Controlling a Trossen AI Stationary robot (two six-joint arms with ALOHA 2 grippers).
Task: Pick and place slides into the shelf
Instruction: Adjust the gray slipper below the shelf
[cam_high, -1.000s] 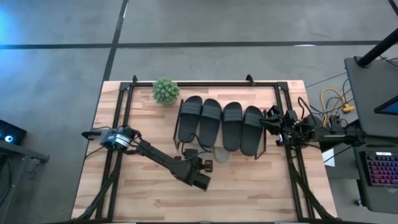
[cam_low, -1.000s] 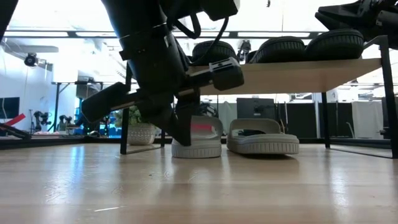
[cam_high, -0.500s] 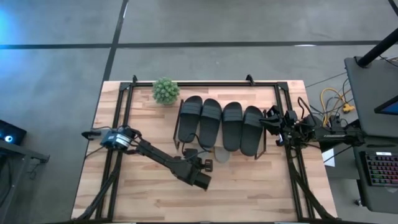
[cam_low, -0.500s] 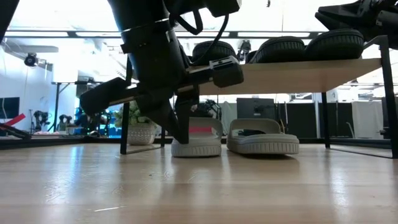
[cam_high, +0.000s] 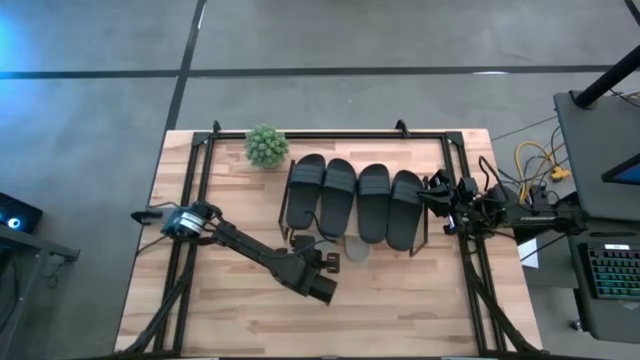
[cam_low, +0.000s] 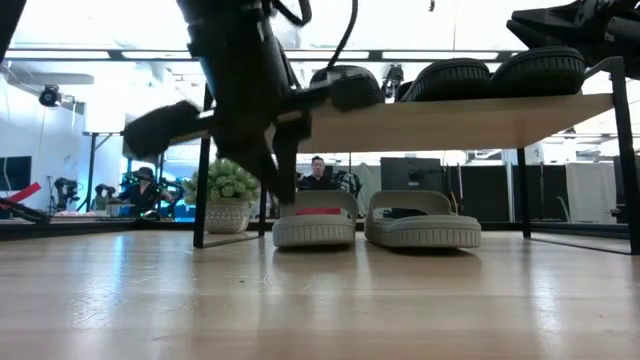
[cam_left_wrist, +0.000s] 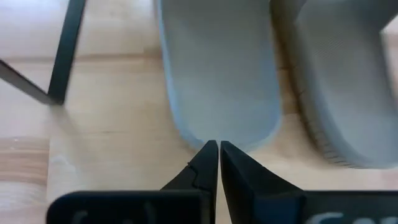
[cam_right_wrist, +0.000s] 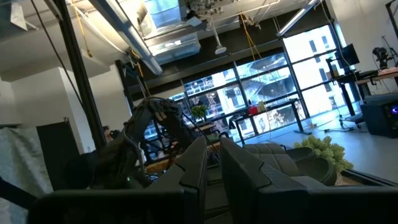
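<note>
Four black slides (cam_high: 355, 200) lie side by side on the shelf's pale top board (cam_low: 450, 120). Two pale slides stand on the table under the shelf: one (cam_low: 315, 222) on the left, the other (cam_low: 422, 222) to its right. My left gripper (cam_high: 318, 255) is shut and hangs just in front of the left pale slide's heel end (cam_left_wrist: 217, 134), raised off the table (cam_low: 272, 190). My right gripper (cam_high: 432, 197) is shut and waits beside the rightmost black slide, at the shelf's right end. My left gripper has its shut fingertips (cam_left_wrist: 210, 149) right at the rounded heel end (cam_left_wrist: 249, 138) of the left pale slide, coming from the table's near side. I cannot tell whether they touch it. The slide lies flat on the table.
A small potted plant (cam_high: 266, 145) stands at the far left of the shelf. A thin dark shelf leg (cam_left_wrist: 62, 56) stands left of the pale slide. The black rail frame (cam_high: 190, 200) runs around the table. Bare wood lies toward the near edge (cam_high: 400, 310). A person (cam_low: 318, 170) sits far behind.
My left gripper has risen from the table in front of the left pale slide and drawn slightly toward the table's left, staying shut. The slide's near end, covered by the fingers before, now shows in full in the low view. The right arm stays still.
</note>
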